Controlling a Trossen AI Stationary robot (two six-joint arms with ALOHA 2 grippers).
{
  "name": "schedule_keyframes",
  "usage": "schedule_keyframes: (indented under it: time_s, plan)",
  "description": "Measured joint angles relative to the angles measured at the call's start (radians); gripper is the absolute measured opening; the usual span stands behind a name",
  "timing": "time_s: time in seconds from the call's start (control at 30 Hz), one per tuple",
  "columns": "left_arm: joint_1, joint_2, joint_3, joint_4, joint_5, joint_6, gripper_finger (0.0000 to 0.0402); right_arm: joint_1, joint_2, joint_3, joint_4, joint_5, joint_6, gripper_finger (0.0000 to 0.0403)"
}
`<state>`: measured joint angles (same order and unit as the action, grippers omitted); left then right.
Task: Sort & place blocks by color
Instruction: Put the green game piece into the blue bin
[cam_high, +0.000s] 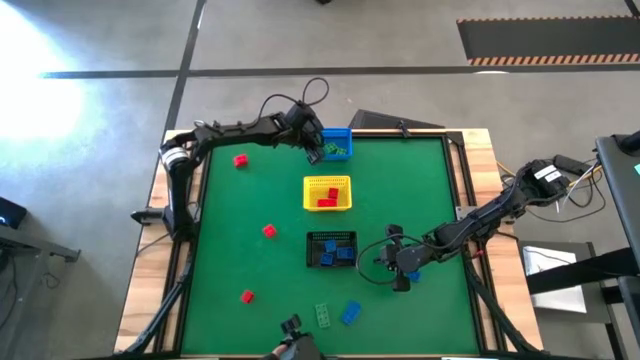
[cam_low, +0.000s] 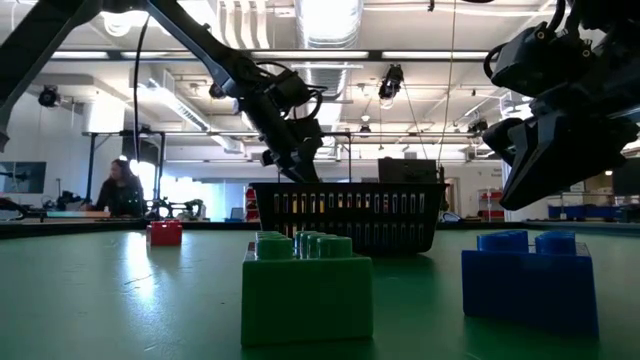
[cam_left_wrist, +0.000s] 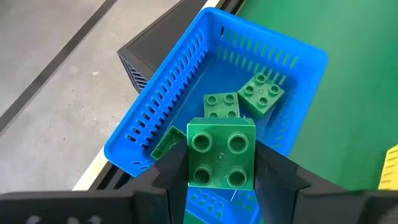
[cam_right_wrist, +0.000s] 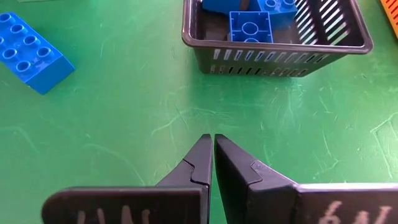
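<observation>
Over the blue basket (cam_left_wrist: 168, 112), left gripper (cam_left_wrist: 221, 177) jaws clamp a green block (cam_left_wrist: 221, 152).

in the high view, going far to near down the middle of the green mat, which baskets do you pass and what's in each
blue basket with green blocks → yellow basket with red blocks → black basket with blue blocks

Bright even overhead light; low view backlit, its near green block (cam_low: 307, 288) dim.

Baskets (cam_high: 327, 193) mid-table in row; blocks (cam_high: 268, 231) scattered left.
</observation>
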<state>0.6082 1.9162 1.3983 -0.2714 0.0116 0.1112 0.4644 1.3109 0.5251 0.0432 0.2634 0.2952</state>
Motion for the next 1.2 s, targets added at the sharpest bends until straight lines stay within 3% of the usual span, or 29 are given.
schedule_keyframes:
  time_s: [0.83, 1.2]
  plan:
    - [0.001, 0.0, -0.009, 0.055, 0.102, -0.003, 0.0121, 0.0, 0.0, 0.0, 0.0, 0.0, -0.001, 0.0009]
    - [0.01, 0.001, -0.016, 0.077, 0.103, 0.0, 0.0121, 0.0, 0.0, 0.0, 0.0, 0.0, -0.007, 0.0009]
